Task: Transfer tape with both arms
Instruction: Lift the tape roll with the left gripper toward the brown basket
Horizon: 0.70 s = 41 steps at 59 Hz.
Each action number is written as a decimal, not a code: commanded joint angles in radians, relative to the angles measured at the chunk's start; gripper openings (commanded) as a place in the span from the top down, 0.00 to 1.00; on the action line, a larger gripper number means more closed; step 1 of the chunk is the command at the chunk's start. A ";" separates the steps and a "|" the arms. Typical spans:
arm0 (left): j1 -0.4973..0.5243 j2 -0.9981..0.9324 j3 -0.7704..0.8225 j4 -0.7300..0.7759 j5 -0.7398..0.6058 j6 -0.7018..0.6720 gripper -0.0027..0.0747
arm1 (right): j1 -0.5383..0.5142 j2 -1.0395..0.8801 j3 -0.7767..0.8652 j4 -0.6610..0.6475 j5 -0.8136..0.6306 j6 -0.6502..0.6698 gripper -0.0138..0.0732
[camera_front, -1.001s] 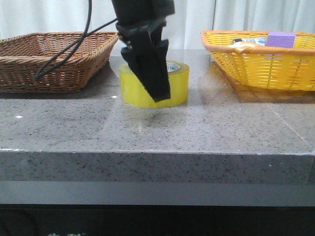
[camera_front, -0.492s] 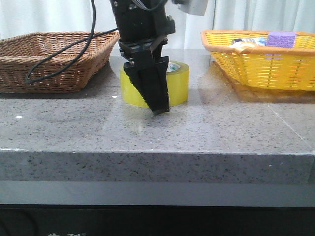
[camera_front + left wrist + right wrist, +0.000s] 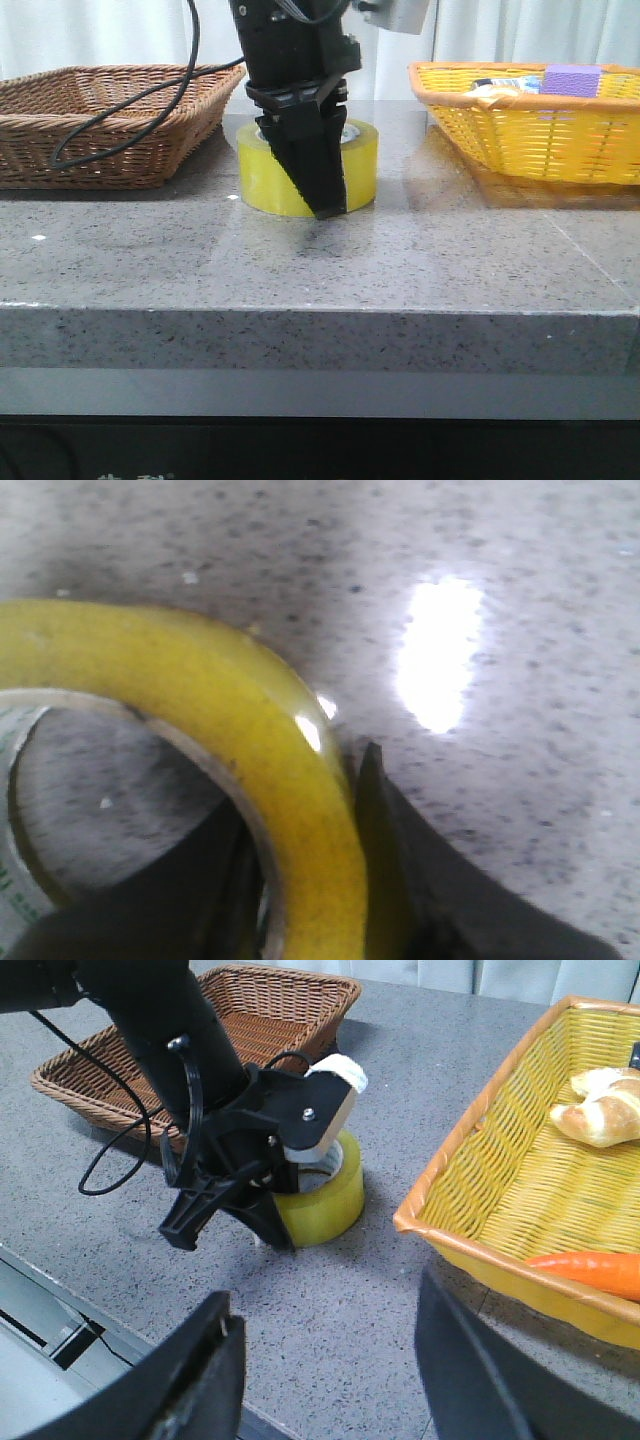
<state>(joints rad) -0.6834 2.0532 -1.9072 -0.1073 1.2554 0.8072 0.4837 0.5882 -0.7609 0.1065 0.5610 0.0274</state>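
While tape sits on desk between brown basket and yellow basket, I see left gripper clamped across its wall, one finger outside, other inside core. Right gripper hangs well off tape, fingers spread wide, holding nothing.

Tape middle hidden behind left tool.
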 commanded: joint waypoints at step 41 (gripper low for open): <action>0.130 -0.067 -0.413 0.259 0.029 -0.676 0.79 | -0.001 -0.002 -0.025 -0.006 -0.079 -0.001 0.36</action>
<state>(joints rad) -0.5955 2.0616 -2.2828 0.1220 1.2680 0.2176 0.4837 0.5882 -0.7609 0.1065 0.5610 0.0274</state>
